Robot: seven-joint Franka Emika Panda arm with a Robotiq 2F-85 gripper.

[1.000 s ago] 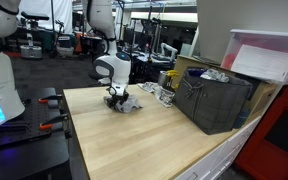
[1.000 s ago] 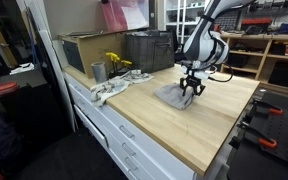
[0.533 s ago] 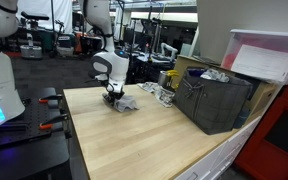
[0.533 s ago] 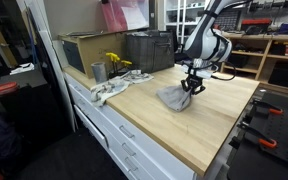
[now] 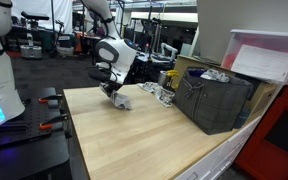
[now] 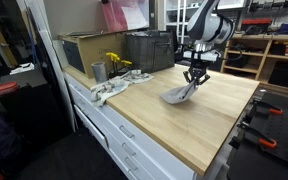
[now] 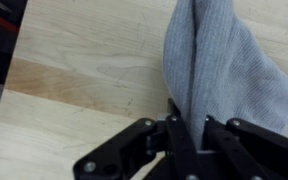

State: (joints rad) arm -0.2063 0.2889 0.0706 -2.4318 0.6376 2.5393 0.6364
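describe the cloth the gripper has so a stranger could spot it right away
Look at the long light wooden table and find the robot's gripper above it. The grey cloth hangs pinched in it, lower end down at the wood. The other rag is paler and lies crumpled near the edge, untouched.

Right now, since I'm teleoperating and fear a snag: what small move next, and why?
Probably lift straight up a little. The gripper is shut on one bunched edge of the grey cloth, whose low end seems to rest on the wooden table; moving sideways now would likely drag it.
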